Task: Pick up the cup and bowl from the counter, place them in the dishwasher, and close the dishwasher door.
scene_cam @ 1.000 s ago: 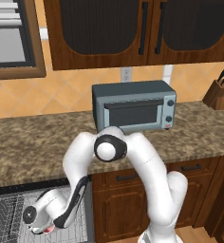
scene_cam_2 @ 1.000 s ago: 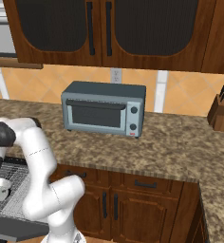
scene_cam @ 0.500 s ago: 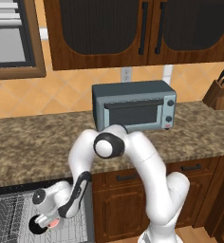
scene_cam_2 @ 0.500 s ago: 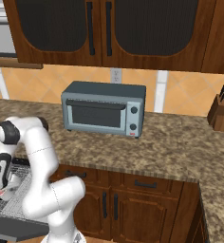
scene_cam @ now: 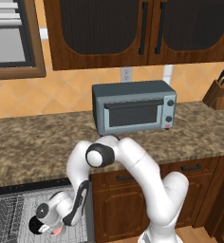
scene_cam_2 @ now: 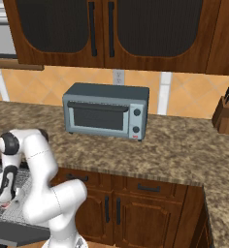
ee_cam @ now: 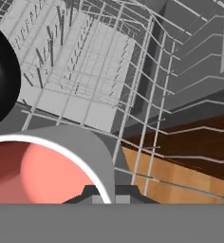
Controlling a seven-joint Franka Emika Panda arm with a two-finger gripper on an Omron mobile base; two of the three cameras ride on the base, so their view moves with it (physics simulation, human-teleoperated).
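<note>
One pincer (ee_cam: 107, 197) clamped on the cup (ee_cam: 42, 166) rim, low inside the dishwasher (scene_cam: 19, 213) rack, black bowl (ee_cam: 0, 76) beside it

Cup (ee_cam: 42, 171) beside bowl (ee_cam: 0, 80) in dishwasher (scene_cam: 19, 213) (below counter (scene_cam: 33, 142)).

Flat, even rendered light across both base views, no single source to be made out; the cabinets (scene_cam: 133, 28) stay dark, the counter (scene_cam: 33, 137) bright; edges are slightly soft; in the hand view the cup (ee_cam: 42, 171) looms large, sharp, without glare.
</note>
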